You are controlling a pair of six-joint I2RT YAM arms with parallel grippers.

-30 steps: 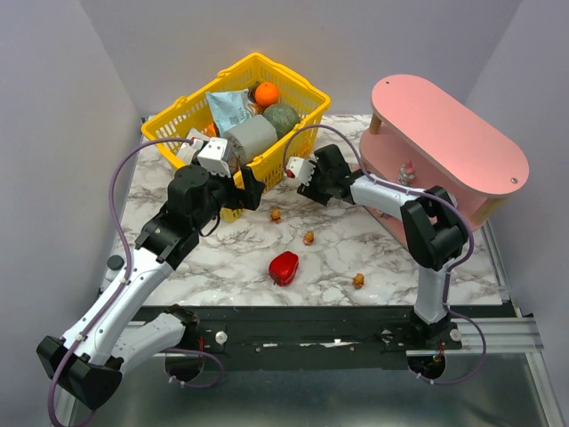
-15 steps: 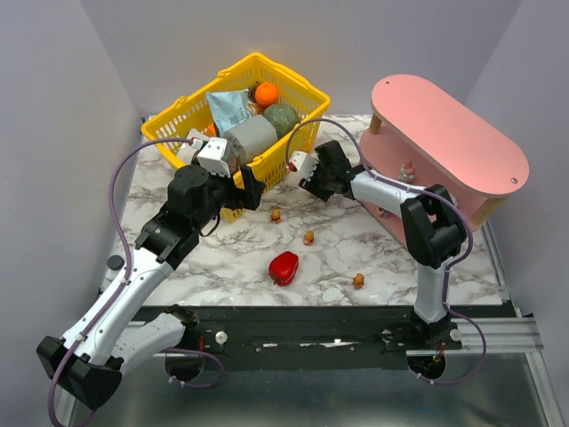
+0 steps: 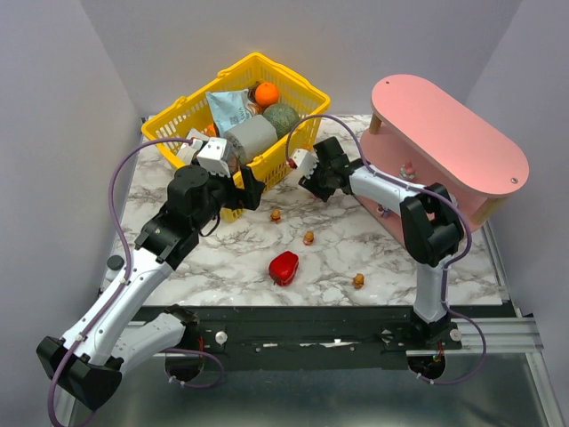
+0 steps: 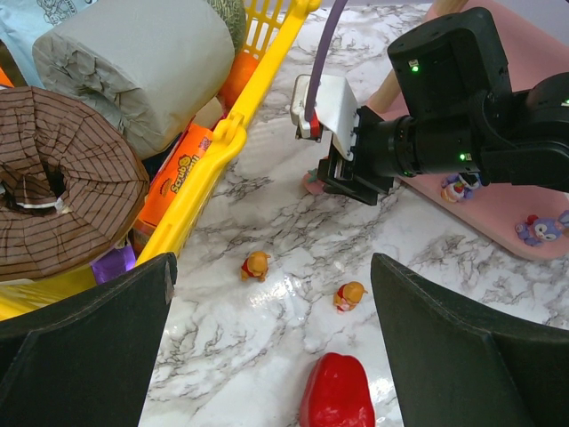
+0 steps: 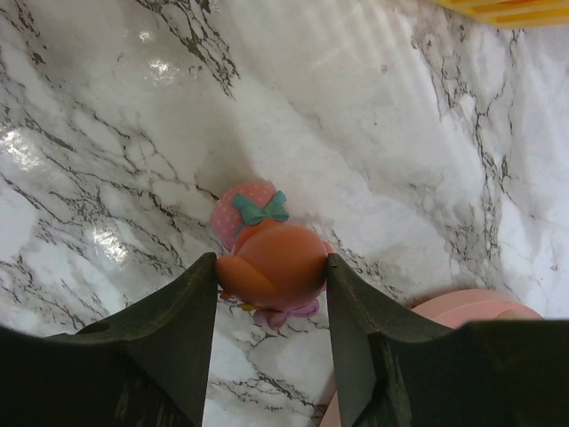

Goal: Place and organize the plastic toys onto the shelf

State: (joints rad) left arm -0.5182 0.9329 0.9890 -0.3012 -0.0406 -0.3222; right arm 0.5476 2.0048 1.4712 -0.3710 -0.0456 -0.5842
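Observation:
My right gripper (image 5: 271,271) is shut on a plastic toy (image 5: 271,258), an orange figurine with a pink dotted cap and teal bow, low over the marble beside the pink shelf (image 3: 444,133). Both fingers press its sides. In the top view that gripper (image 3: 313,174) sits between basket and shelf. Three orange-brown toys lie on the table (image 3: 276,214) (image 3: 308,237) (image 3: 358,281). Small toys stand on the shelf's lower boards (image 3: 408,169) (image 4: 540,229). My left gripper (image 4: 271,271) hangs open above two orange toys (image 4: 255,265) (image 4: 348,294), holding nothing.
A yellow mesh basket (image 3: 191,111) full of groceries stands at the back left, close to my left wrist. A glossy red pepper (image 3: 284,267) lies near the table's front middle. Grey walls close in the left, back and right sides.
My right gripper has shifted slightly toward the back and its fingers have closed in on the pink and orange toy. The left arm has not moved.

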